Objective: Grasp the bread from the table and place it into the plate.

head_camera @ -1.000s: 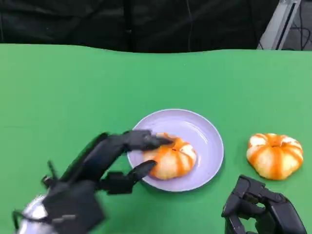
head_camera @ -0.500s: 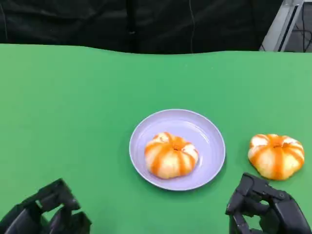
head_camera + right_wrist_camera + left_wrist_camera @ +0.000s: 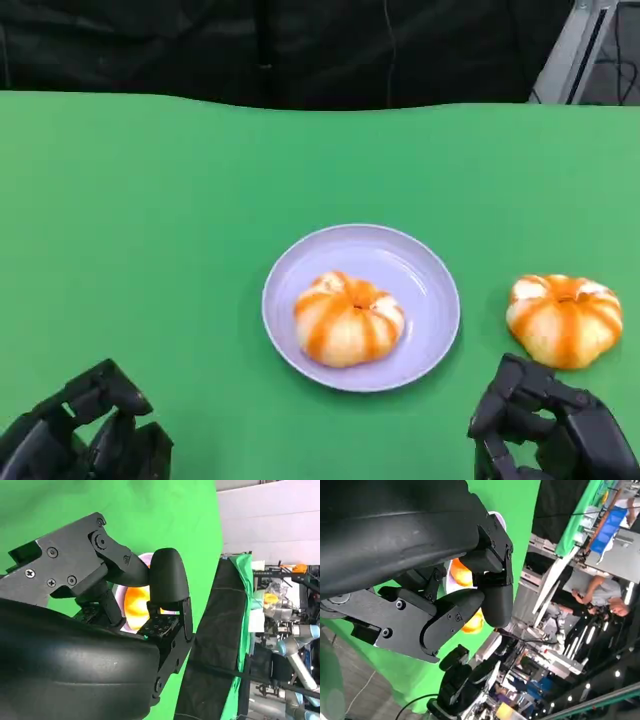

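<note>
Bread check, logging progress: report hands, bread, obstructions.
Left hand and right hand low, holding nothing. One bread in the plate; second bread on table by right hand. Nothing in the way.

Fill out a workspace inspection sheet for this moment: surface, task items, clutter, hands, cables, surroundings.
Surface: green table, flat, no spills seen.
Task items: one bread lies in the lilac plate; a second bread lies on the table to the plate's right, apart from it.
Clutter: nothing seen.
Hands: left hand low at the near left edge, fingers curled, holding nothing; right hand low at the near right, just short of the second bread, holding nothing.
Cables: black cables hang against the dark backdrop behind the table.
Surroundings: black curtain behind; a person stands beside the table in the left wrist view.
</note>
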Available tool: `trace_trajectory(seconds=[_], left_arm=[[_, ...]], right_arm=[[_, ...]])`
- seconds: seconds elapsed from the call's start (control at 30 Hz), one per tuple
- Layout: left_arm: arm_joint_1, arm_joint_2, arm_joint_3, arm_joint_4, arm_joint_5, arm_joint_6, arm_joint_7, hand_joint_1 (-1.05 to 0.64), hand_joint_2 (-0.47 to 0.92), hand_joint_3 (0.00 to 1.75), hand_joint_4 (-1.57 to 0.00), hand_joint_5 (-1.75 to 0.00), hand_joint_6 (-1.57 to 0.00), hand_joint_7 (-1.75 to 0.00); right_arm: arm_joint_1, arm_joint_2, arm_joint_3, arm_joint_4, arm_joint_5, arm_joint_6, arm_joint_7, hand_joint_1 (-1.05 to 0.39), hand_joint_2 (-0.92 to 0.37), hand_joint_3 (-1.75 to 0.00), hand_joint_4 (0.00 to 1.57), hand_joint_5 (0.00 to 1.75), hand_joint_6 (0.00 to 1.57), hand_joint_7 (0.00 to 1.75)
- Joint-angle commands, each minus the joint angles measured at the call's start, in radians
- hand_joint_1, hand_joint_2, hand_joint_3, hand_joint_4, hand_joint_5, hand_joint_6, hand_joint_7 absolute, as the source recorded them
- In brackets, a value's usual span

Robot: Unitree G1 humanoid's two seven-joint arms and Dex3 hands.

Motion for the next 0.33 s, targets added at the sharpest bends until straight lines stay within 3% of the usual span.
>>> trace_trajectory(seconds=[0.03,0.33], left_arm=[[-0.009,-0.002,0.026,0.015,0.012,0.008,-0.019,-0.20,0.82,0.64,-0.86,-1.75,-0.80,-1.63],[-0.017,-0.020,0.040,0.017,0.017,0.029,-0.019,-0.19,0.83,0.67,-0.87,-1.75,-0.79,-1.63]], right_arm=[[0.001,-0.006,-0.004,0.001,0.006,-0.010,-0.003,-0.15,-0.62,-1.09,0.80,1.75,0.76,1.53],[0.005,-0.005,-0.001,-0.002,0.001,-0.015,-0.004,-0.14,-0.63,-1.08,0.80,1.75,0.75,1.53]])
